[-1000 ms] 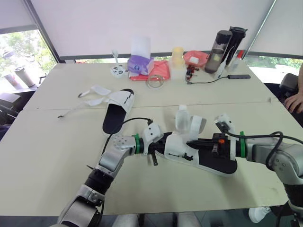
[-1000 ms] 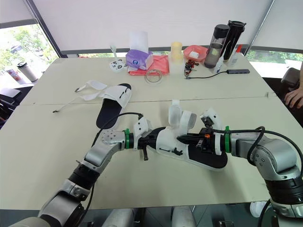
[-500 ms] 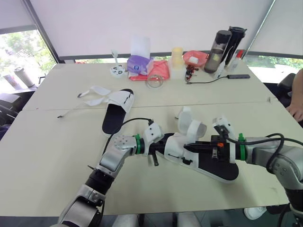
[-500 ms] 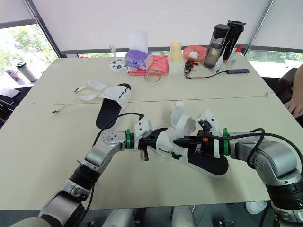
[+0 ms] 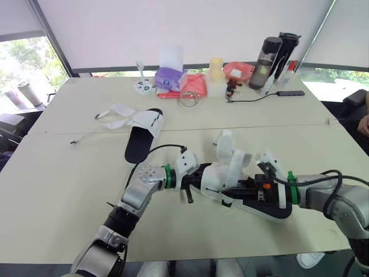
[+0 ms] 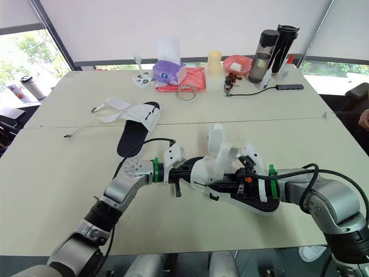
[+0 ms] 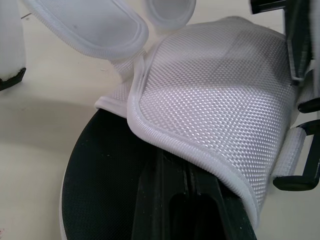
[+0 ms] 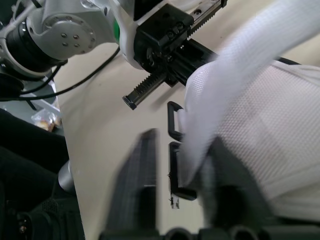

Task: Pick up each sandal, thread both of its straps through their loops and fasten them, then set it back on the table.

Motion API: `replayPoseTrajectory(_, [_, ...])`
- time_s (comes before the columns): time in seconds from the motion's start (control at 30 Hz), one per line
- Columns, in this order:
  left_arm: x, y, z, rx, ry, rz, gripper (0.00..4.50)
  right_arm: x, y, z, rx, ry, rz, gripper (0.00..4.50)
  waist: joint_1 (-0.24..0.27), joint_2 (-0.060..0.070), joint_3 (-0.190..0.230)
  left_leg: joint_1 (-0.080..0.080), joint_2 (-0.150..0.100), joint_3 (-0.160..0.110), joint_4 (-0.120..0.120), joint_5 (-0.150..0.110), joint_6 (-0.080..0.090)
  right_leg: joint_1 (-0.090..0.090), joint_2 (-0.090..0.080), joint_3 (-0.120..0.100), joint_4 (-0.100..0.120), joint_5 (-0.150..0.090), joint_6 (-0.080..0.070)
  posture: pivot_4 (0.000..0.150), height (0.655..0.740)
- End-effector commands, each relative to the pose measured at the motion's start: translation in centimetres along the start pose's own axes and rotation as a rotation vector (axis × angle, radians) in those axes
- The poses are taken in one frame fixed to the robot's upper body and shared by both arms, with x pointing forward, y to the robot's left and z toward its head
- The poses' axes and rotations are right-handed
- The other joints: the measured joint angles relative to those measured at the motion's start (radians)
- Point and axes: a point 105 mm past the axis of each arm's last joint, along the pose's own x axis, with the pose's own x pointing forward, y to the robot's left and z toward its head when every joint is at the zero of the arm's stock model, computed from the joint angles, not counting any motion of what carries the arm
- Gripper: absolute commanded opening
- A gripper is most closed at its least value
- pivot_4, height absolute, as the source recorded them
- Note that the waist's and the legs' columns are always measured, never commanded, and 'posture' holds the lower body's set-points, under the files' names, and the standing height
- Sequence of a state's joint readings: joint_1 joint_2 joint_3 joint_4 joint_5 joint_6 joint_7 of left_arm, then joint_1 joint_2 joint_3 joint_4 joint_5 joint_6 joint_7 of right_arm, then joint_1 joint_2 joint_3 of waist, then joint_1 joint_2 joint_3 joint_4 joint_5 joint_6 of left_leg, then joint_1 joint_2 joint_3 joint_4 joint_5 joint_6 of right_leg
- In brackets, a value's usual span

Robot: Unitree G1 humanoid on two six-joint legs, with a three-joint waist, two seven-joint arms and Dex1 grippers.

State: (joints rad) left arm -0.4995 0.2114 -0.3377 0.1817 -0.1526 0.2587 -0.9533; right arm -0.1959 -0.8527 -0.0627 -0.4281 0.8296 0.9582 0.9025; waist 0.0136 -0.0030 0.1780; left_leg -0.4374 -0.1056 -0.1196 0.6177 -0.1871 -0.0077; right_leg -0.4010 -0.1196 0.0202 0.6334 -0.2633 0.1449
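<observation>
The near sandal (image 5: 262,202), black sole with a white mesh upper (image 7: 220,105), is held just above the table's middle. My left gripper (image 5: 193,180) is shut on its toe end, one finger (image 7: 175,200) under the upper on the black insole. Both white straps (image 5: 228,147) stand up loose. My right gripper (image 5: 233,189) reaches in from the heel side, open, with a strap (image 8: 240,70) passing between its fingers beside the two black loops (image 8: 174,122). The second sandal (image 5: 141,135) lies flat at the back left, its straps (image 5: 118,112) spread open.
Along the far edge stand a purple tissue box (image 5: 168,78), pink cloth (image 5: 193,85), clear ring (image 5: 188,99), yellow cup (image 5: 216,69), red bowl (image 5: 237,70), two dark bottles (image 5: 268,55) and a cabled hub (image 5: 290,93). A person's hand (image 5: 365,124) is at the right edge.
My right gripper has slid along the sandal toward the upper and loops, and the straps have bent toward it. The person's hand has drawn back to the right edge.
</observation>
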Motion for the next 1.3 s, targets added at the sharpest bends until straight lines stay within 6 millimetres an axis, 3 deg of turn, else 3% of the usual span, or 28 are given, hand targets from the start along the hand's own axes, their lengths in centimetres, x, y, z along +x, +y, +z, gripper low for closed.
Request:
replayPoseTrajectory(0.03, [0.1, 0.0, -0.8, -0.04, 0.008, 0.019, 0.0, -1.1, -0.4, 1.1, -0.065, -0.041, -0.063, 2.95, 0.001, 0.0, 0.0, 0.0, 0.0, 0.0, 0.0, 0.0, 0.0, 0.0, 0.0, 0.0, 0.0, 0.0, 0.0, 0.15, 0.74])
replayPoseTrajectory(0.13, [0.6, -0.2, -0.6, -0.058, -0.009, 0.034, 0.0, -2.3, -1.0, 1.4, -0.059, -0.057, -0.127, 4.46, 0.004, 0.0, 0.0, 0.0, 0.0, 0.0, 0.001, 0.0, 0.0, 0.001, 0.0, 0.0, 0.0, 0.0, 0.0, 0.15, 0.74])
replayPoseTrajectory(0.27, [1.0, -0.8, -0.5, -0.074, -0.029, 0.026, 0.0, -4.2, -0.2, 1.7, -0.013, -0.081, -0.135, 4.46, 0.015, 0.0, 0.0, 0.0, 0.0, 0.0, 0.003, 0.0, 0.0, 0.002, 0.0, 0.0, 0.0, 0.0, 0.0, 0.15, 0.74])
replayPoseTrajectory(0.37, [1.1, -1.0, -0.6, -0.088, -0.031, 0.019, 0.0, -5.3, 2.4, 0.6, 0.101, -0.07, -0.065, 4.46, 0.027, 0.0, 0.0, 0.0, 0.0, 0.0, 0.003, 0.0, 0.001, 0.002, 0.0, 0.0, 0.0, 0.0, 0.0, 0.15, 0.74])
replayPoseTrajectory(0.6, [1.1, -1.3, -0.8, -0.118, -0.024, 0.003, 0.0, -3.9, 5.6, -1.9, 0.219, -0.051, -0.008, 4.46, 0.025, 0.0, 0.0, 0.0, 0.001, 0.001, 0.004, -0.001, 0.002, 0.003, 0.0, 0.0, -0.002, -0.002, -0.003, 0.15, 0.74])
replayPoseTrajectory(0.8, [0.6, -2.0, -1.0, -0.141, -0.007, -0.042, 0.0, -2.4, 4.7, -3.7, 0.223, -0.038, -0.111, 4.46, 0.025, 0.0, 0.0, 0.0, 0.001, 0.001, 0.005, -0.001, 0.002, 0.004, 0.0, 0.0, -0.003, -0.002, -0.004, 0.15, 0.74])
replayPoseTrajectory(1.0, [-0.1, -2.4, -1.1, -0.157, 0.013, -0.068, 0.0, -2.5, 3.2, -4.0, 0.212, -0.057, -0.18, 4.46, 0.025, 0.0, -0.001, 0.0, 0.001, 0.001, 0.004, -0.001, 0.002, 0.004, 0.0, 0.0, -0.003, -0.002, -0.004, 0.15, 0.74])
replayPoseTrajectory(1.3, [-0.2, -2.6, -0.9, -0.166, 0.015, -0.075, 0.0, -1.7, 3.3, -4.0, 0.24, -0.077, -0.115, 4.46, 0.026, 0.0, -0.001, 0.0, 0.001, 0.0, 0.004, -0.001, 0.002, 0.004, 0.0, 0.0, -0.003, -0.002, -0.004, 0.15, 0.74])
